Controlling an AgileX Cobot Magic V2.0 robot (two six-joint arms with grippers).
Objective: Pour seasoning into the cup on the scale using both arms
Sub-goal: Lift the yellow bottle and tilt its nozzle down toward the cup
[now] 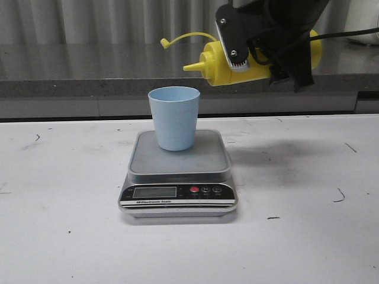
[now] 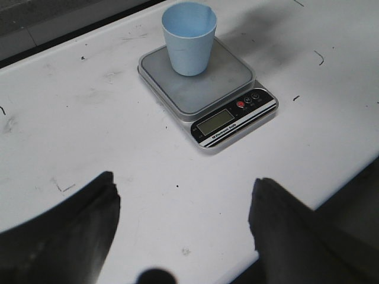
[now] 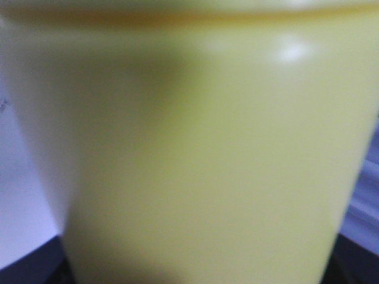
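Note:
The pale blue cup (image 1: 174, 118) stands upright on the grey platform of the scale (image 1: 142, 163), toward its back. My right gripper (image 1: 254, 56) is shut on the yellow seasoning bottle (image 1: 222, 65) and holds it nearly level above and to the right of the cup, nozzle pointing left, its cap strap loose. The bottle's yellow wall (image 3: 195, 148) fills the right wrist view. My left gripper (image 2: 185, 213) is open and empty over bare table, well short of the scale (image 2: 231, 89) and cup (image 2: 189, 38); it is out of the front view.
A grey counter ledge (image 1: 89, 83) runs along the back of the white table (image 1: 308, 236). The table's near edge (image 2: 331, 189) shows in the left wrist view. A pale object sits at the far right on the ledge (image 1: 364, 32).

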